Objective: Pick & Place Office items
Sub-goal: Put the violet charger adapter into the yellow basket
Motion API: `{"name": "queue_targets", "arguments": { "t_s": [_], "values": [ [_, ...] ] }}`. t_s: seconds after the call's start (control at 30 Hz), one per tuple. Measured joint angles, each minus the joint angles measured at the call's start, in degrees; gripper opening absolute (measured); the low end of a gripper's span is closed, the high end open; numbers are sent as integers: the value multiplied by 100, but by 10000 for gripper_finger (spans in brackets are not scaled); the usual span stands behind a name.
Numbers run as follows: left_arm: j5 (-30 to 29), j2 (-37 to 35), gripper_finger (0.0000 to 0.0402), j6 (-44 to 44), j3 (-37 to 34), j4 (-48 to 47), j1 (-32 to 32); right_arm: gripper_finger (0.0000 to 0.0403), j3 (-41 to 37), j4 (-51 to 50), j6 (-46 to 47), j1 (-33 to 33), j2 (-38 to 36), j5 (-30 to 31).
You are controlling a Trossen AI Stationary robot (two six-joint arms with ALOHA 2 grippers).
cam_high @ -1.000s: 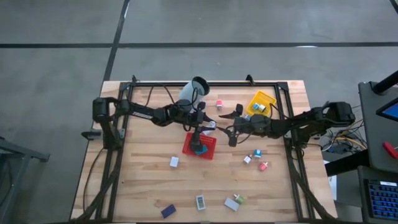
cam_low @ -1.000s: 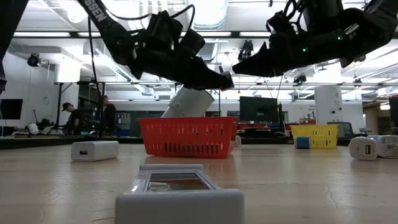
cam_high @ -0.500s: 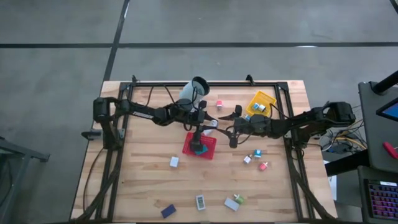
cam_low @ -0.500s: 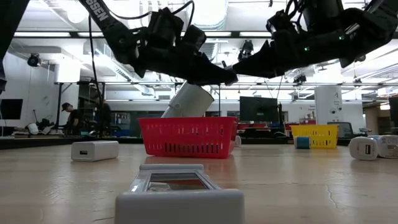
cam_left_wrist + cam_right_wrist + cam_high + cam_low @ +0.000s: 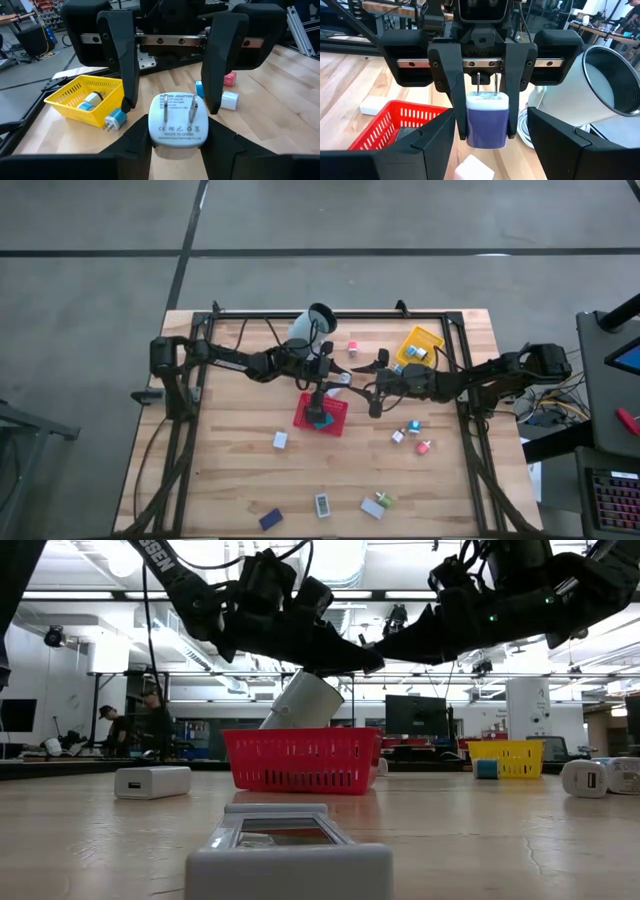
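Right wrist view: we saw the left gripper (image 5: 485, 117) clamped on a plug adapter (image 5: 487, 120) above the red tray (image 5: 380, 129), prongs up; the right gripper (image 5: 172, 100) faced it part open (a handover, we judged).

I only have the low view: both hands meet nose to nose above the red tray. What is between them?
Observer: The left hand is shut on a white power adapter, its prongs pointing back toward that hand's own wrist.
Operator: Has the right hand got hold of it?
Observer: No. The right hand is open, with one finger on each side of the adapter and a gap showing on both sides.
Operator: Is anything in the red tray?
Observer: From above, a teal item lies inside the red tray.
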Motion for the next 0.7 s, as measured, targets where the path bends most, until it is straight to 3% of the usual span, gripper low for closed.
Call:
{"name": "queue_targets", "arguments": {
  "t_s": [0.7],
  "values": [
    [-20, 0, 128, 44, 11, 85, -73, 223, 92, -32, -50, 2, 0, -59]
  ]
}}
